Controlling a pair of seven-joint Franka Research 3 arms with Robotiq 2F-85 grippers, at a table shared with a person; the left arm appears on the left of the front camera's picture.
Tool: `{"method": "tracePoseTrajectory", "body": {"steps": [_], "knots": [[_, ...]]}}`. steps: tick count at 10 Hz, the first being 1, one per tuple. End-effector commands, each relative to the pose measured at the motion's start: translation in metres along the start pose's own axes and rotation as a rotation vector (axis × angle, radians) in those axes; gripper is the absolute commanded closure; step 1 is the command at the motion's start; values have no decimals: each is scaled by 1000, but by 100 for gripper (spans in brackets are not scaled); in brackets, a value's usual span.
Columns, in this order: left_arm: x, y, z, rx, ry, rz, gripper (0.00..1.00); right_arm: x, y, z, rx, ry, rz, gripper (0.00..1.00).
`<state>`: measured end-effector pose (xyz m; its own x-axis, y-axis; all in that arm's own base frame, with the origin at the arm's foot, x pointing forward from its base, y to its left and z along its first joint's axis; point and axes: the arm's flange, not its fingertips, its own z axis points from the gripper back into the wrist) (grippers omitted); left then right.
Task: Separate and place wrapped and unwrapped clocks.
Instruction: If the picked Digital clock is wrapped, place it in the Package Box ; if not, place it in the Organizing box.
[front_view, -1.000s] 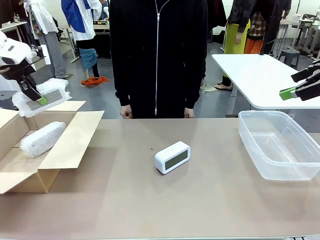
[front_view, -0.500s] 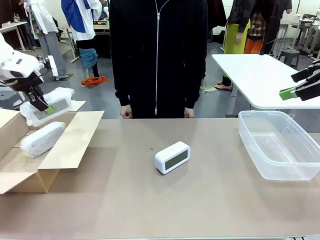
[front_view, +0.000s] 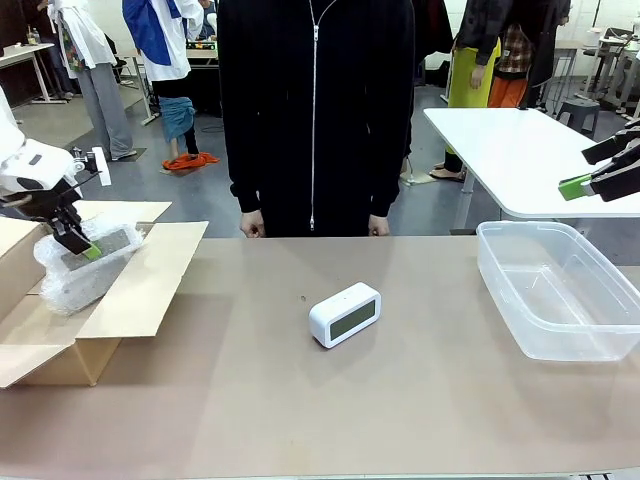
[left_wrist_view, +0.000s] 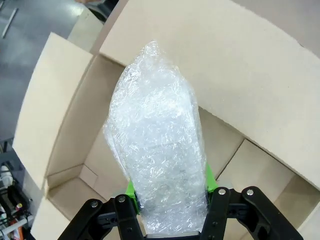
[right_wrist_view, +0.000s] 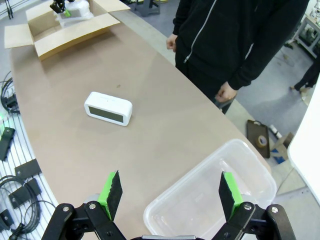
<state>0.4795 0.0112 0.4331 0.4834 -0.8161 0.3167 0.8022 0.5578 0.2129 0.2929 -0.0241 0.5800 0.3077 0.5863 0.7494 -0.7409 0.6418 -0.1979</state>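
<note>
Gripping wrapped clock (left_wrist_view: 155, 125) over cardboard box (front_view: 145, 270), left end effector (front_view: 86, 247) tilted downward.

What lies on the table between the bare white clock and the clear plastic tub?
Nothing: in the front view the stretch of table between the white clock and the plastic tub is bare.

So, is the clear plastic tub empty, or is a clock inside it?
Empty. The clear plastic tub has a bare floor in front and right wrist views; the white clock lies outside, on the table.
</note>
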Motion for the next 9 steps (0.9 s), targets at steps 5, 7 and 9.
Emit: {"method": "tracePoseTrajectory", "body": {"steps": [5,7,9], "knots": [[-20,-6,-2,13,-14,104,46,-1,-1,-2,17,-10,-7,0],[-22,-6,-6,1,-7,104,46,-1,-1,-2,17,-10,-7,0],[-22,-6,-5,6,-5,100,46,-1,-1,-2,17,-10,-7,0]]}}
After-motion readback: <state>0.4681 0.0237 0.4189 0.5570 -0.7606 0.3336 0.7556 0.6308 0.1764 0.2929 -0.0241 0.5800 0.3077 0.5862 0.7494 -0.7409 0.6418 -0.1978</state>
